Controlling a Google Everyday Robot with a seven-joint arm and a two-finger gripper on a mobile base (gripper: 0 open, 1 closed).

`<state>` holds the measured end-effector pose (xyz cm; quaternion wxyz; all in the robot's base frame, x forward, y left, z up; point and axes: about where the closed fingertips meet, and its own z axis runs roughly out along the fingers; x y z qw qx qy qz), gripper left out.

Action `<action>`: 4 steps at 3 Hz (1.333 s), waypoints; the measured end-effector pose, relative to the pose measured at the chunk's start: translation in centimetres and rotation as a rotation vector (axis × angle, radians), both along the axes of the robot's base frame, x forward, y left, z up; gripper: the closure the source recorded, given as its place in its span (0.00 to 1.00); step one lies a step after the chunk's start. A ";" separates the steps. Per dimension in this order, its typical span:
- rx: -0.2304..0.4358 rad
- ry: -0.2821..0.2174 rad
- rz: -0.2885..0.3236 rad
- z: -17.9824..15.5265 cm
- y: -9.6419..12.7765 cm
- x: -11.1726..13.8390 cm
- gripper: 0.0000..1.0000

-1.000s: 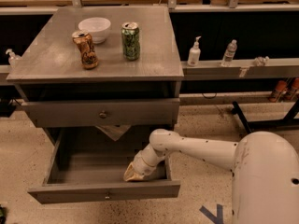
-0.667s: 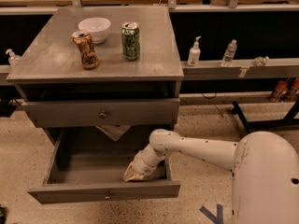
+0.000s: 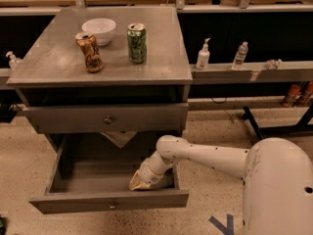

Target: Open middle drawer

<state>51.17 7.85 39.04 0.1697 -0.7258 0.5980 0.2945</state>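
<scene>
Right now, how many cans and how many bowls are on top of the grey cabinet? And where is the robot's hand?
Cans: 2 (brown can, green can)
Bowls: 1 (white bowl)
Total: 3
The gripper is not up there; it is down inside the pulled-out drawer.

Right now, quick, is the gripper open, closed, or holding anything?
Gripper: closed; it is down inside the pulled-out middle drawer, near the right front corner.
</scene>
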 end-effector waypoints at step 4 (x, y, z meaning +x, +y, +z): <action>0.000 0.000 0.000 0.0 0.0 0.1 1.00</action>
